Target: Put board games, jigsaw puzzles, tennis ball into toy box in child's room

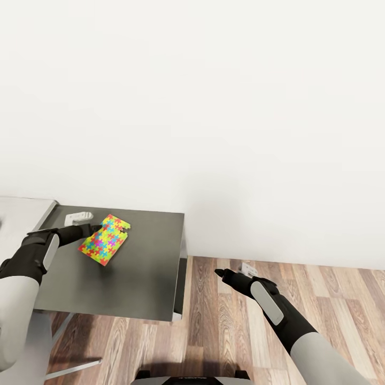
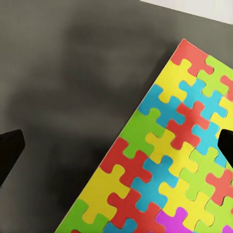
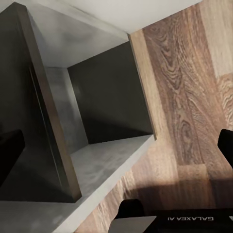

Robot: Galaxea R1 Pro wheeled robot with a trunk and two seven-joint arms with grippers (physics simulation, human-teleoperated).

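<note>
One jigsaw puzzle (image 1: 105, 240), a flat board of yellow, red, green and blue pieces, lies on the dark grey cabinet top (image 1: 144, 267). My left gripper (image 1: 94, 230) hovers at its left edge, open. In the left wrist view the puzzle (image 2: 170, 155) spreads under the wide-apart fingers of the left gripper (image 2: 118, 148), and neither fingertip touches it. My right gripper (image 1: 218, 272) hangs open and empty over the wooden floor to the right of the cabinet. A strip of the pale table (image 1: 21, 209) shows at the far left. The toy box, board games, tennis ball and bed are out of view.
A small white part of my left gripper's wrist shows over the cabinet's back left corner. A plain white wall rises behind. The right wrist view looks into the cabinet's open shelf (image 3: 97, 160) beside the wood floor (image 3: 194, 97). Floor (image 1: 299, 283) stretches to the right.
</note>
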